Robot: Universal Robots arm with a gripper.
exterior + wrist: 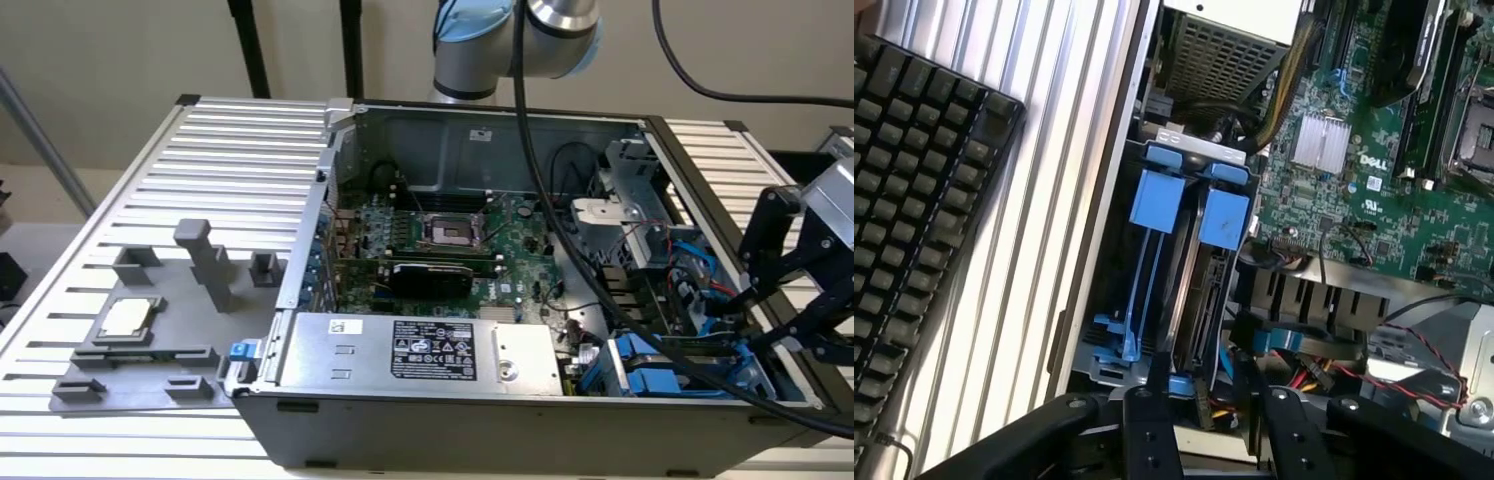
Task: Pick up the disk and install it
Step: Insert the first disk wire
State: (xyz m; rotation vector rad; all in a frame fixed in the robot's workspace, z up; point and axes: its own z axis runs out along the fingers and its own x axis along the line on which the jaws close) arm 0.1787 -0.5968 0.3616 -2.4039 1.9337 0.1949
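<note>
Your jaws stand apart: in the wrist view the two black fingers (1149, 435) of the gripper (1214, 432) leave a clear space between them and carry nothing. Just beyond them you see the disk (1206, 300), a flat grey drive in blue plastic carrier rails. It stands on edge in the drive bay (1099, 365) of the open grey metal computer case (441, 435), with its connector edge facing the fingers. I cannot tell whether either finger touches it. A second blue carrier (1144, 260) sits just beside it in the same bay.

The wrist view also gives you the black keyboard (914, 220) lying on the slatted metal table (1069, 180) beside the case. Past the bay it shows the green motherboard (1374, 175) with its small silver finned heatsink (1321, 142).

The exterior view places the arm for you. The gripper hangs over the near corner of the case on the exterior view's right, above the blue carriers. The large silver power-supply box with a black label (427, 355) lies along the near wall. On the exterior view's left, well apart from the gripper, a grey moulded fixture tray (160, 350) rests on the table. A small square silver CPU chip (127, 318) sits on it.
</note>
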